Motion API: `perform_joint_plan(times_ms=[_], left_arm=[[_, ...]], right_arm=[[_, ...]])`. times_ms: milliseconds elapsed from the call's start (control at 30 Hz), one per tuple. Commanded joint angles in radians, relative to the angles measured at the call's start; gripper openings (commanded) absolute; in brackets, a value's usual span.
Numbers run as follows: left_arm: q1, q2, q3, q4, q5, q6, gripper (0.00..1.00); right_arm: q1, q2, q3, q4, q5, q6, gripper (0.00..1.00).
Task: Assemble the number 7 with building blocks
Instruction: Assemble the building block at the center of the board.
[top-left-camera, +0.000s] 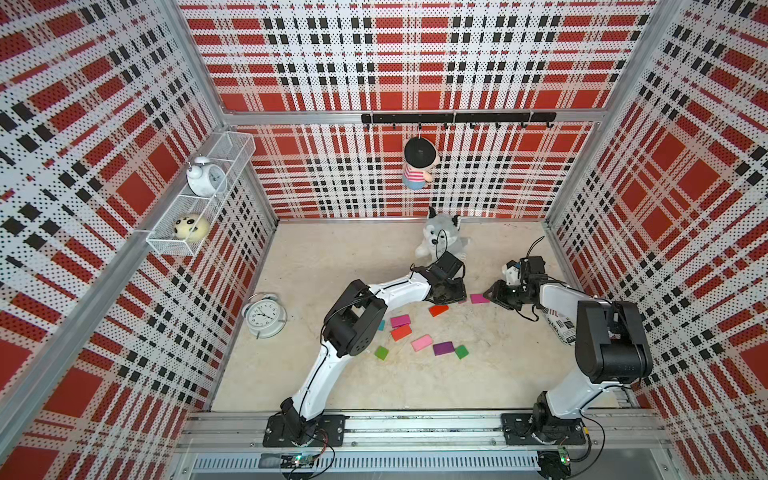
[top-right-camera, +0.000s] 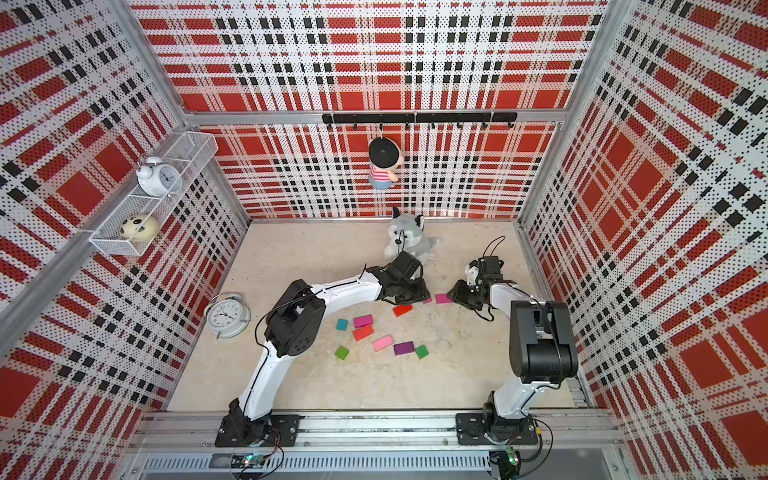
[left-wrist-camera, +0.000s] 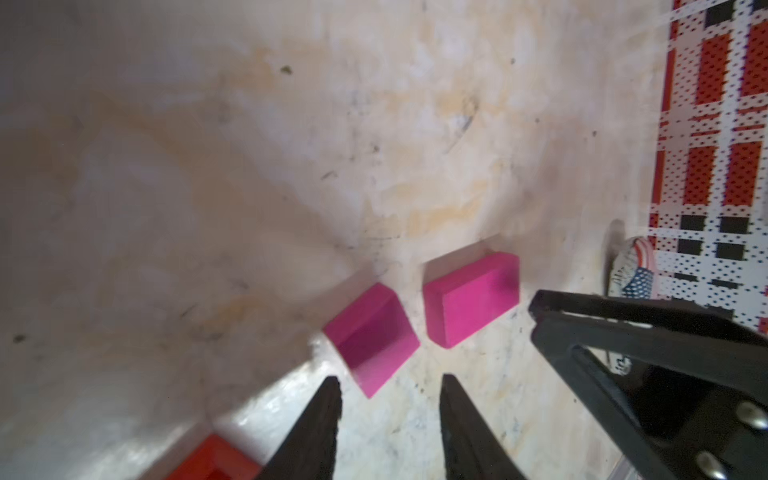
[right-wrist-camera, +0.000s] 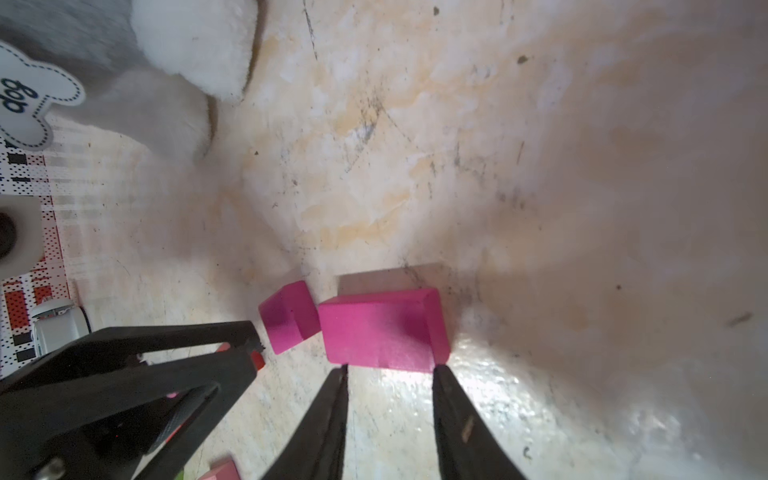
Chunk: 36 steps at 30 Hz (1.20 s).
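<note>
Right gripper (right-wrist-camera: 388, 374) | jaws were held narrowly apart, nothing gripped | magenta rectangle (right-wrist-camera: 378, 332) was seen just ahead of tips | wider opening judged needed to straddle it

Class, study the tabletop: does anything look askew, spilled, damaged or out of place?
Nothing is spilled or damaged. The building blocks lie scattered at mixed angles and form no 7 yet. The small magenta square sits skewed beside the magenta rectangle, with a narrow gap between them.

Left fingers (left-wrist-camera: 316, 428), right fingers (right-wrist-camera: 328, 424) slightly apart
</note>
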Motion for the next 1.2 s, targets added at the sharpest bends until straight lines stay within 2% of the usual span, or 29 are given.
perform_joint_plan(times_ms=[0, 200, 367, 1167], left_arm=[[0.004, 0.006, 0.006, 0.004, 0.009, -0.007, 0.43], [0.0, 0.025, 0.034, 0.005, 0.003, -0.002, 0.43], [0.0, 0.032, 0.037, 0.005, 0.002, 0.004, 0.42], [0.017, 0.084, 0.106, 0.005, 0.011, 0.049, 0.39]], right_arm=[[-0.003, 0.02, -0.006, 0.018, -0.011, -0.013, 0.39], [-0.003, 0.021, -0.006, 0.018, -0.011, -0.013, 0.39], [-0.003, 0.043, 0.003, 0.071, -0.01, -0.007, 0.46], [-0.002, 0.073, -0.005, 0.11, -0.035, 0.033, 0.4]])
